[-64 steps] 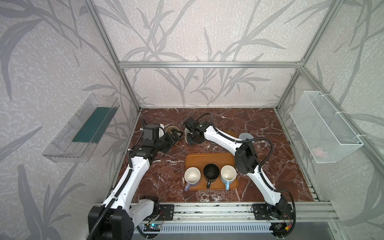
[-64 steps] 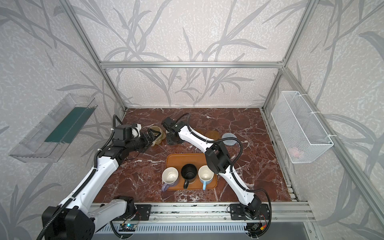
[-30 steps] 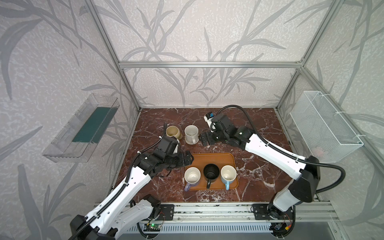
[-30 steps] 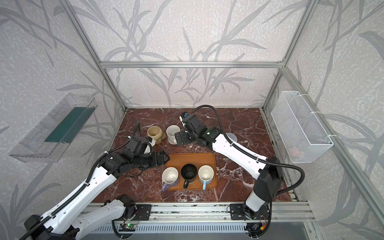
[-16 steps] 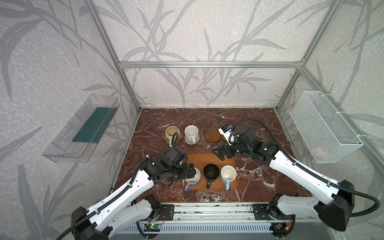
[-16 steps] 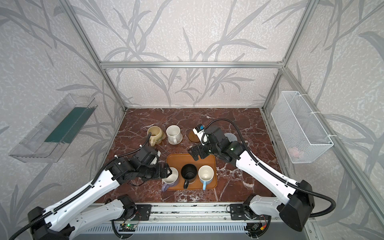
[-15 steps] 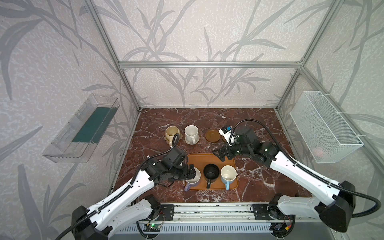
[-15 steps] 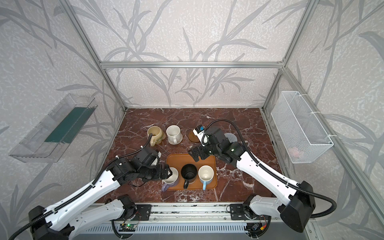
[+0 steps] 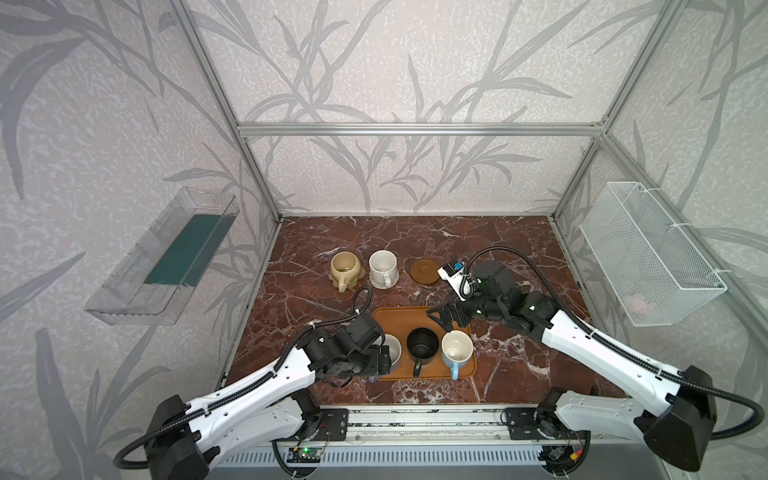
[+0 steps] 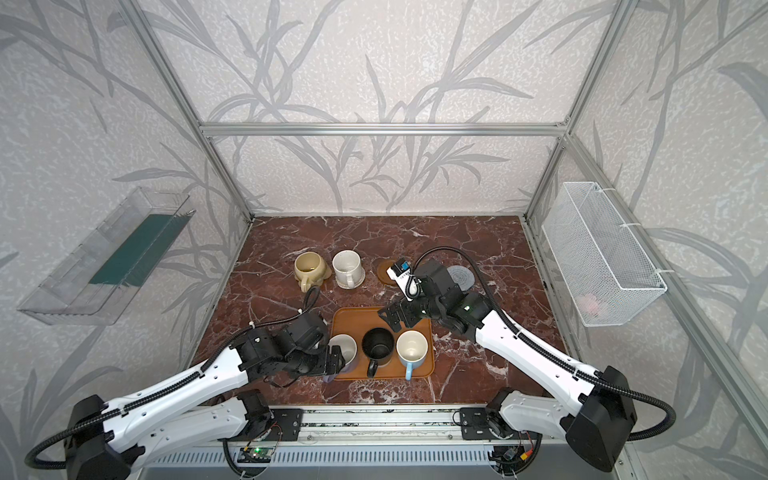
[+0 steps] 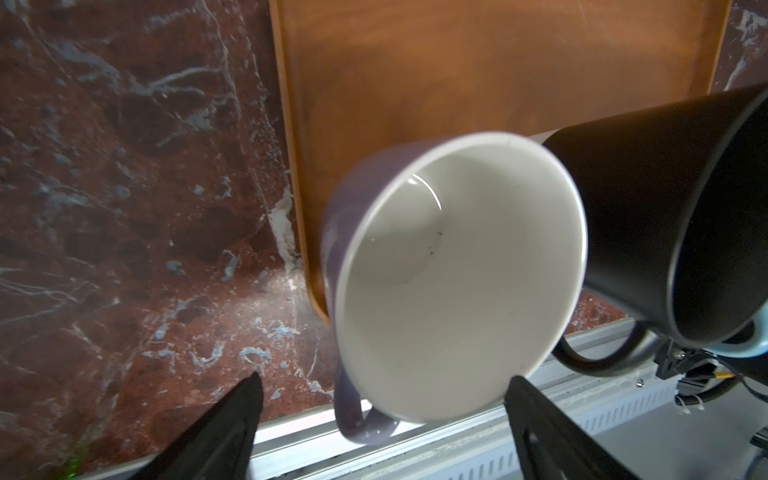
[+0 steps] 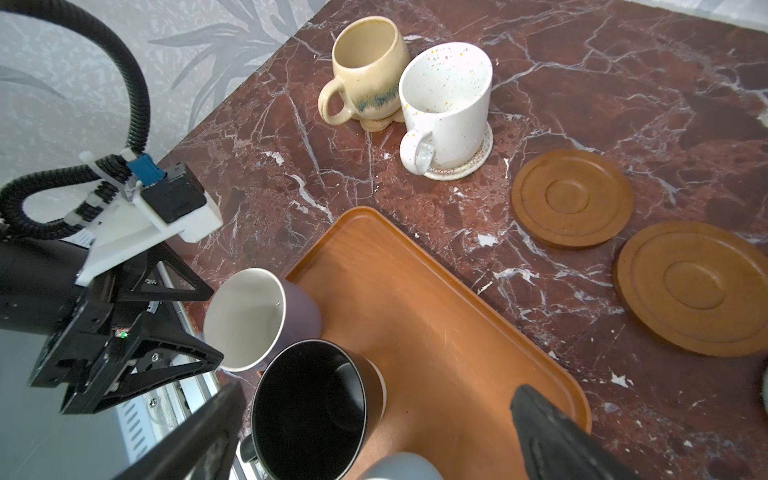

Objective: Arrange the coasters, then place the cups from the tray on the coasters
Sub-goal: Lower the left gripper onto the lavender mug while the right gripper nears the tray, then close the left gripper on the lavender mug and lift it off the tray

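Jaws of the left gripper (image 11: 384,376) stand spread wide, straddling the lavender mug (image 11: 457,270) at the near-left corner of the tray (image 9: 399,318). Likewise spread and empty, the right gripper (image 12: 380,388) hovers over the tray's far-right part, above the black mug (image 9: 422,343). Farther left, the beige mug (image 9: 345,266) and the white mug (image 9: 382,266) stand on coasters (image 12: 478,160).

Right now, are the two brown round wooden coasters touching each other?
Apart. The right wrist view shows a strip of dark red marble table between the brown wooden coaster beside the white speckled mug and the other brown wooden coaster.
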